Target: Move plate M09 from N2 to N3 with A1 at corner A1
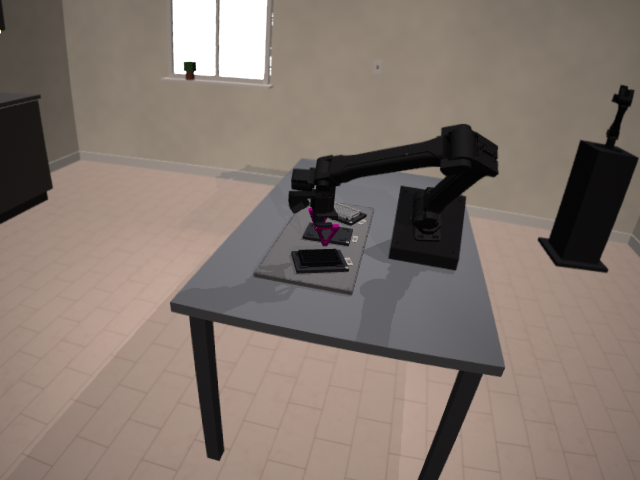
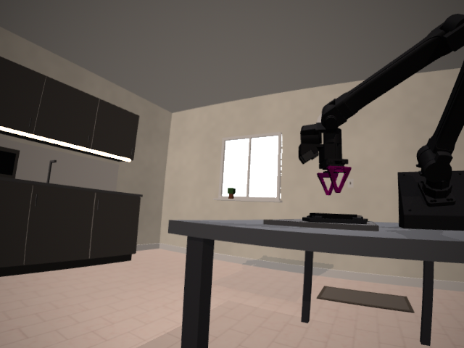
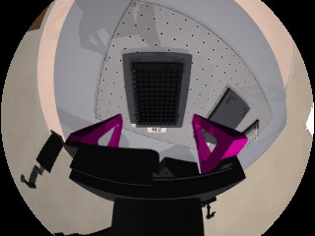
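A black 96-well plate sits in the nearest nest on the grey deck. In the wrist view, this plate lies centred below my fingers, with a small white nest label at its near end that seems to read N2. The middle nest is empty and flat; it shows at the right in the wrist view. A light, clear plate sits in the far nest. My gripper has magenta fingers, is open and empty, and hangs well above the black plate.
The arm's black base stands on the table right of the deck. Small white labels lie on the deck beside the nests. A black pedestal stands on the floor off to the right.
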Robot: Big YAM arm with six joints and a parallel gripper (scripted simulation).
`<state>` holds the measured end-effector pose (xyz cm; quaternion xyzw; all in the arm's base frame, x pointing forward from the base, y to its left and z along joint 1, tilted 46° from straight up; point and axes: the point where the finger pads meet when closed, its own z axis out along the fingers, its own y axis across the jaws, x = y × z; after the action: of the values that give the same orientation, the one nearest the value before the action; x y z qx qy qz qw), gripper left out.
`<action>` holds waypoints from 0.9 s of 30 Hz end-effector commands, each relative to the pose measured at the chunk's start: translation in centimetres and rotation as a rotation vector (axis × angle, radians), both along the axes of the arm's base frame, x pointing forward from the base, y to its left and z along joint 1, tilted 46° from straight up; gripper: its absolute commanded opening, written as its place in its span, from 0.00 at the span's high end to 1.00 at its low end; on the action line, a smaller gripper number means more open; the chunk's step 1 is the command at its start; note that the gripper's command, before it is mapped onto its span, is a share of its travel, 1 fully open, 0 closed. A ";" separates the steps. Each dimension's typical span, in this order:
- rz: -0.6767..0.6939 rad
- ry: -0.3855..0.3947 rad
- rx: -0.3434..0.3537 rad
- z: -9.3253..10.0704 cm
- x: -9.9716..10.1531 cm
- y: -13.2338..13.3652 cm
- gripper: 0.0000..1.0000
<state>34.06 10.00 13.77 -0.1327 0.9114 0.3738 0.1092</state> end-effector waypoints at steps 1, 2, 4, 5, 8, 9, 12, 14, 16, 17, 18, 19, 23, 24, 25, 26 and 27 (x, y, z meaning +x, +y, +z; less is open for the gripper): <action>-0.005 -0.010 0.000 0.0 0.2 0.6 0.00; -0.005 -0.004 0.000 -0.3 0.3 0.8 0.00; -0.005 0.003 0.000 -0.8 0.3 1.0 0.00; -0.005 0.003 0.000 -0.9 0.3 1.1 0.00; -0.005 -0.001 0.000 -1.1 0.3 1.5 0.00; -0.005 -0.003 0.000 -1.2 0.4 1.6 0.00; -0.005 0.004 0.000 -1.7 0.4 2.0 0.00; -0.005 0.004 0.000 -2.0 0.4 2.2 0.00; -0.005 0.004 0.000 -2.0 0.4 2.2 0.00; -0.005 -0.018 0.000 -1.4 0.5 2.3 0.00; -0.005 -0.013 0.000 -1.7 0.5 2.4 0.00; -0.005 -0.004 0.000 -2.1 0.5 2.6 0.00; -0.005 0.004 0.000 -2.8 0.5 3.0 0.00; -0.005 0.004 0.000 -2.9 0.5 3.1 0.00; -0.005 0.004 0.000 -3.0 0.5 3.3 0.00; -0.005 0.003 0.000 -3.1 0.6 3.4 0.00; -0.005 0.000 0.000 -3.1 0.6 3.5 0.00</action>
<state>34.47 12.95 10.87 -0.1353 0.9113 0.3732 0.1096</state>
